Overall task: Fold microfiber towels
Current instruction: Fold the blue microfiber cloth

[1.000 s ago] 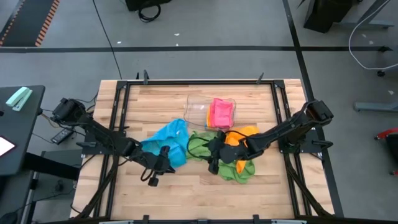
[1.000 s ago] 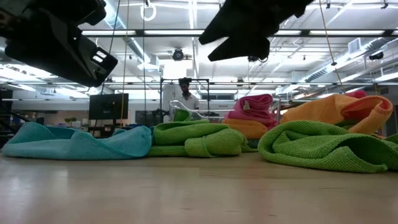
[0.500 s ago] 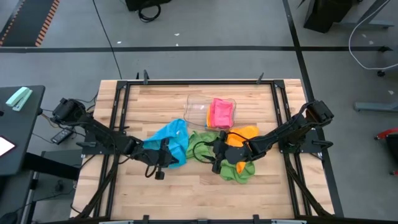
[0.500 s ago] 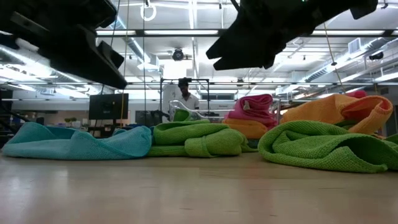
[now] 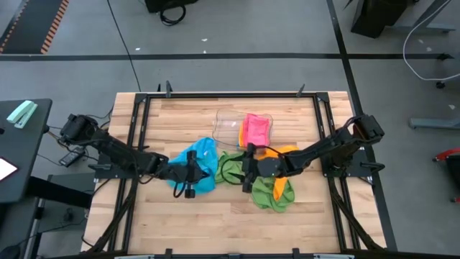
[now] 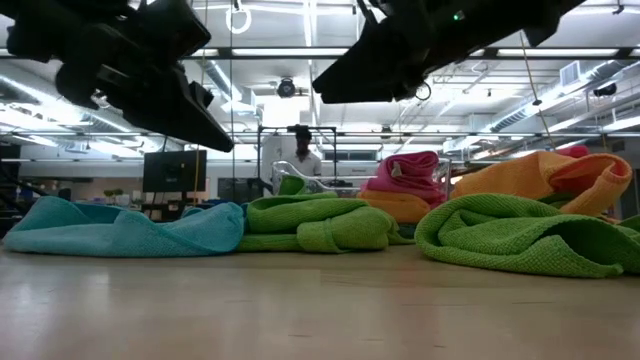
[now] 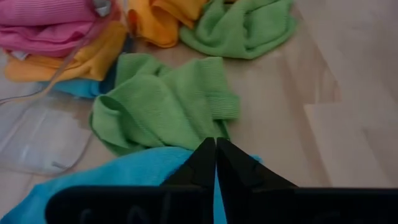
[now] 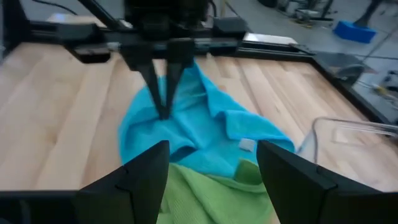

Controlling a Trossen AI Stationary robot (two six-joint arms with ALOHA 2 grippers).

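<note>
The blue microfiber towel [image 5: 198,164] lies crumpled on the wooden table [image 5: 180,119], left of centre, with one edge touching a crumpled green towel [image 7: 163,104]. A second green towel [image 5: 274,193] lies to the right, partly under an orange towel [image 5: 282,152]. Folded pink towels [image 5: 256,130] rest in the clear plastic tray [image 5: 228,124] behind the pile.

The step in hand is judged to be the selection and pick-up of one loose towel for spreading; no loose towel on the table is seen folded flat yet. The next move is judged to call for a corner or hem to be pinched and the cloth drawn clear of its neighbours, so that it can be laid flat on bare table.

The left gripper [image 7: 215,163] is positioned over the near part of the blue towel, its jaws clenched together tip to tip. Whether cloth is caught between the tips cannot be told; in the right wrist view the tips are seen above the blue fabric. The right gripper [image 8: 211,165] is held over the crumpled green towel, jaws released wide, with nothing between them. In the low view both grippers are seen above the cloth, not pressed into it.
</note>
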